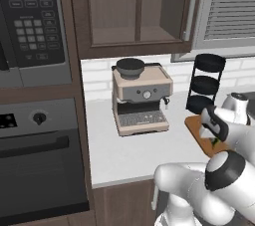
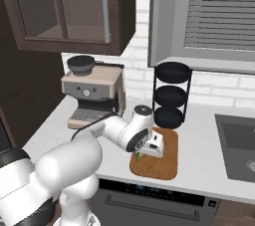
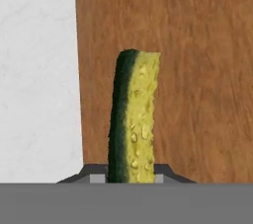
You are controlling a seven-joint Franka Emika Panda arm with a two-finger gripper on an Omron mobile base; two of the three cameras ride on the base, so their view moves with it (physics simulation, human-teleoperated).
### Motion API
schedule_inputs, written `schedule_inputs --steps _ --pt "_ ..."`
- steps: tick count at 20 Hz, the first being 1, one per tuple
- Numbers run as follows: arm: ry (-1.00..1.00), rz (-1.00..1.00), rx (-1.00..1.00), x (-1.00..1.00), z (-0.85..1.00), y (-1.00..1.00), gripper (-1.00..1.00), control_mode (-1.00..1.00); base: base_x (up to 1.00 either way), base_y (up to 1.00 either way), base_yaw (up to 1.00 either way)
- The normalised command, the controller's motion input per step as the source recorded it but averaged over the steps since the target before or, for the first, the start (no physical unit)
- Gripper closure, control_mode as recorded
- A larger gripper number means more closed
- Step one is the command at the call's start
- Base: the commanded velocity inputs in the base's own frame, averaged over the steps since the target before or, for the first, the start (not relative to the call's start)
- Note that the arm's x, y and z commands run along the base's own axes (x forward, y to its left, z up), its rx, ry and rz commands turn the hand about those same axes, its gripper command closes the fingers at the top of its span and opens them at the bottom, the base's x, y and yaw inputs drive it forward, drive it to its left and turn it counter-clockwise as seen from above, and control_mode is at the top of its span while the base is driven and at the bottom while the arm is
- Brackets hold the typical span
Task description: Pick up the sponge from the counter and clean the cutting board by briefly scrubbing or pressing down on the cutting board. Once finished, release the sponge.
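Note:
In the hand view the sponge [image 3: 133, 119], yellow with a dark green layer on its left side, stands on edge between the fingertips of my gripper [image 3: 131, 177], which is shut on it. Behind it lies the orange-brown cutting board [image 3: 197, 70], with the light counter [image 3: 39, 70] to its left. From the right base view my gripper [image 2: 142, 153] hangs over the left part of the cutting board [image 2: 167, 163], and a bit of the sponge [image 2: 138, 157] shows beneath it. In the left base view the hand covers much of the cutting board [image 1: 195, 126].
A beige coffee machine [image 1: 141, 100] stands on the counter left of the board. A black three-tier rack [image 2: 172, 95] stands just behind the board. A sink [image 2: 239, 145] lies to the right.

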Motion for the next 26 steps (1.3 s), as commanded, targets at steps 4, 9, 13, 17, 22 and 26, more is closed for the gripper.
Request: schedule_inputs --steps 4,9,13,17,22,26 --pt "-0.04 0.0 -0.03 0.07 -0.7 0.0 1.0 -1.0 0.0 0.0 0.0" --pt "-0.07 0.0 -0.04 0.0 -0.53 0.0 1.0 -1.0 0.0 0.0 0.0" --pt "-0.04 0.0 0.0 0.0 -0.13 0.0 1.0 -1.0 0.0 0.0 0.0" --pt "-0.01 0.0 0.0 0.0 0.0 -0.21 1.0 -1.0 0.0 0.0 0.0" --pt "0.0 0.0 0.0 0.0 0.02 -0.42 1.0 -1.0 0.0 0.0 0.0" --pt "0.0 0.0 0.0 0.02 0.0 -0.58 1.0 -1.0 0.0 0.0 0.0"
